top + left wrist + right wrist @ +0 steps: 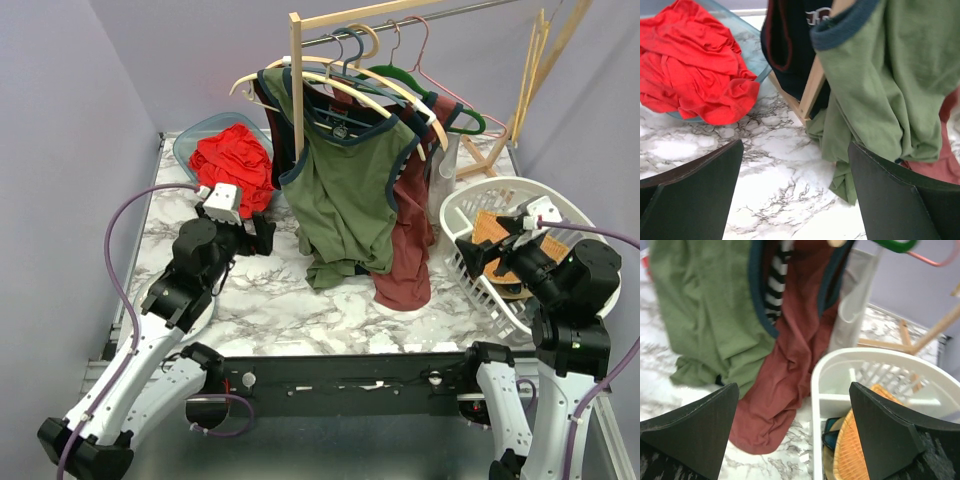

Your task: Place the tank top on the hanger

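The bright red tank top [232, 160] lies crumpled in a clear bluish bin [190, 138] at the back left; in the left wrist view the tank top [690, 65] spills over the bin's rim. A thin mustard-yellow hanger [532, 75] seems to hang edge-on at the rack's right end. My left gripper [262, 235] [795, 190] stands open above bare marble, in front of the bin, holding nothing. My right gripper [480, 255] [795, 430] is open and empty over the left rim of the white basket.
A wooden rack [296, 90] carries an olive-green top [345, 190], a maroon garment [410, 250], and cream, green and pink hangers. Its post foot [800, 107] rests on the marble. The white basket [455, 215] at right holds a woven orange item [860, 450].
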Action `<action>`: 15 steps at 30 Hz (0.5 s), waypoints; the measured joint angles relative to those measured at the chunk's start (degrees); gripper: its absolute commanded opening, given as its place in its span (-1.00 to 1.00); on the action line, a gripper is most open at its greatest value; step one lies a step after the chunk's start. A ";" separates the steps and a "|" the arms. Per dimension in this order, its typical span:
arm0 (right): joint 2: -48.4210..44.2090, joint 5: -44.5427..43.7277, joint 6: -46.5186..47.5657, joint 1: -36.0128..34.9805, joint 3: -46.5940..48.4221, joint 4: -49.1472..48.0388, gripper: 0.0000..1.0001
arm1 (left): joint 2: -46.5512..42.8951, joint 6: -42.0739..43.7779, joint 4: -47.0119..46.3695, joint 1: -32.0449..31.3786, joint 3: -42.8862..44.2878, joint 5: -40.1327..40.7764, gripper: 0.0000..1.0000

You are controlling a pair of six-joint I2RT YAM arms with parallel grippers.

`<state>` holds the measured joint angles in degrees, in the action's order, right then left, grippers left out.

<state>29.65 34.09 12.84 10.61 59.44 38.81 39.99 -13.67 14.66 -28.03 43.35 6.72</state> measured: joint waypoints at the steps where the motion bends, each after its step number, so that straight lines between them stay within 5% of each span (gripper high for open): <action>1: 0.24 1.97 1.51 0.00 0.33 0.90 0.99 | 0.79 -0.72 -0.26 1.77 0.00 -0.44 0.97; 6: 1.25 11.19 8.79 0.00 0.50 4.48 0.99 | 4.85 -6.03 -2.60 12.72 0.57 -5.14 0.97; 15: 3.61 19.87 12.57 0.00 0.50 6.75 0.99 | 17.94 -18.34 -6.78 22.95 8.83 -11.30 0.97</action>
<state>33.26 53.95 25.41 10.61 59.94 45.56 57.93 -32.01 7.88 -5.08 52.18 -4.58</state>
